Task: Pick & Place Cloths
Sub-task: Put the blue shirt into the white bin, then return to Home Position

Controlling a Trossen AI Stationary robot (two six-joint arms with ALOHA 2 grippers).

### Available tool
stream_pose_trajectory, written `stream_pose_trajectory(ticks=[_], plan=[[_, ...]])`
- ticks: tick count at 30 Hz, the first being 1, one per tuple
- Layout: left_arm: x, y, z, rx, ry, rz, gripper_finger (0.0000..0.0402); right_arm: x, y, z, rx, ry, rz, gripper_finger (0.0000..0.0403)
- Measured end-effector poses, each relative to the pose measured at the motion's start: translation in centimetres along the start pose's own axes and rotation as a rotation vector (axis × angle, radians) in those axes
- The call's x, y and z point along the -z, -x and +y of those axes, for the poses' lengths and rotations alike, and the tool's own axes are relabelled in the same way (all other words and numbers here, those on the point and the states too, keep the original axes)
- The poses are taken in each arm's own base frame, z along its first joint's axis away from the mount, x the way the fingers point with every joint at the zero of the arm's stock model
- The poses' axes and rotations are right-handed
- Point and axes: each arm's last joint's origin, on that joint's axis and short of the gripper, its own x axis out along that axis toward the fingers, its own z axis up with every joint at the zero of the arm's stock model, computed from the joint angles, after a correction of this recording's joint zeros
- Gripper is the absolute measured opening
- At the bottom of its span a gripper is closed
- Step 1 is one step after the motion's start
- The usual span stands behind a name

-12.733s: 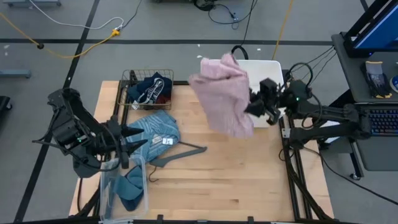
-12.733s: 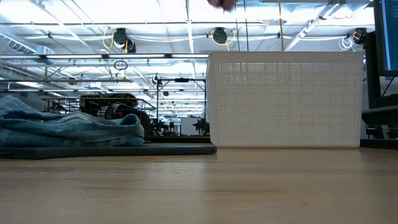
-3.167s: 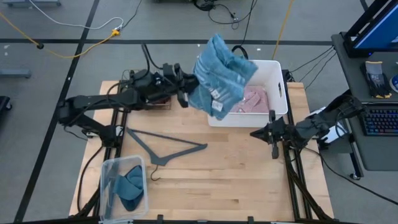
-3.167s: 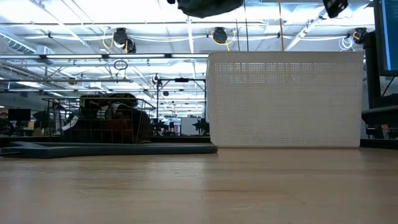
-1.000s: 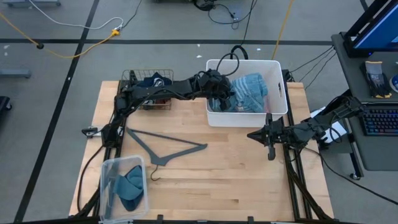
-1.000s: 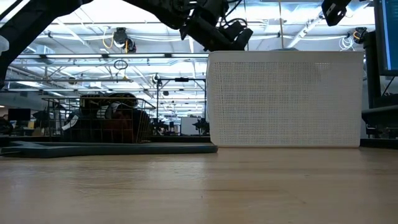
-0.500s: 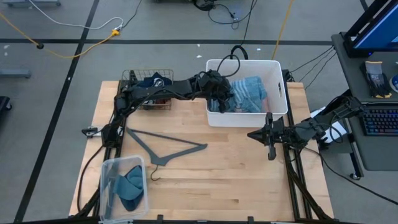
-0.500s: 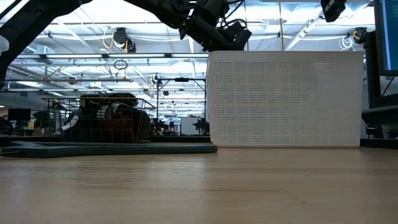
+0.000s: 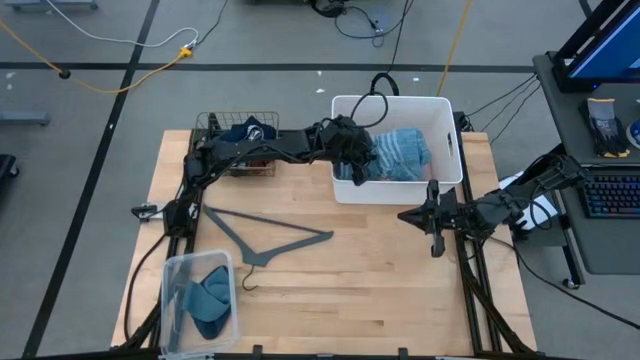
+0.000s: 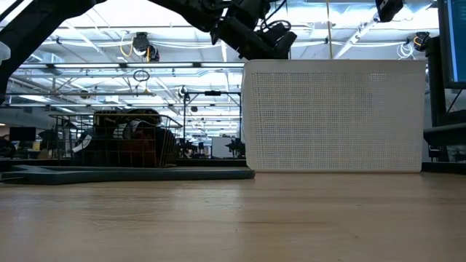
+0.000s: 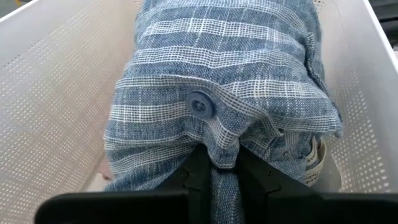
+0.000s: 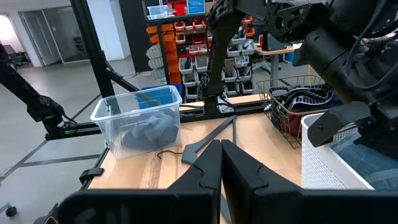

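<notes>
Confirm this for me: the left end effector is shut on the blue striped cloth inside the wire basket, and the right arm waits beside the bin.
Wrong container. The left end effector is shut on the blue striped cloth inside the white bin, not the wire basket; the left wrist view and high view show it. The right end effector does wait beside the bin.

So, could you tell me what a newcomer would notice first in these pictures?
Probably the left gripper reaching into the white bin at the table's far edge, shut on a fold of the blue denim cloth lying inside. Next, the grey hanger lying bare mid-table, and the right gripper waiting shut near the bin's front.
</notes>
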Motion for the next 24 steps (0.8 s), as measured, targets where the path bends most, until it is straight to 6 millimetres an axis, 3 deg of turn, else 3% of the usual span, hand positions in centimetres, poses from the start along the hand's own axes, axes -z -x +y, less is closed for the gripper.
stream_pose_trajectory(ticks=[13,16,20,24], plan=[[-1.0,0.6,0.0,-0.031,-0.024,-0.067,0.0193,0.0,0.0,0.0,-0.001,0.000,0.000,0.0000],[-3.1,3.0,0.0,-0.036,-0.032,-0.140,0.0210,0.0,0.0,0.0,-0.003,0.001,0.001,0.0000],[-6.7,8.3,0.0,-0.046,-0.057,-0.267,0.0214,0.0,0.0,0.0,-0.003,0.011,0.001,0.0000],[-8.5,13.6,-0.4,-0.042,-0.054,-0.302,0.0203,0.0,0.0,0.0,-0.007,0.020,0.001,0.0000]])
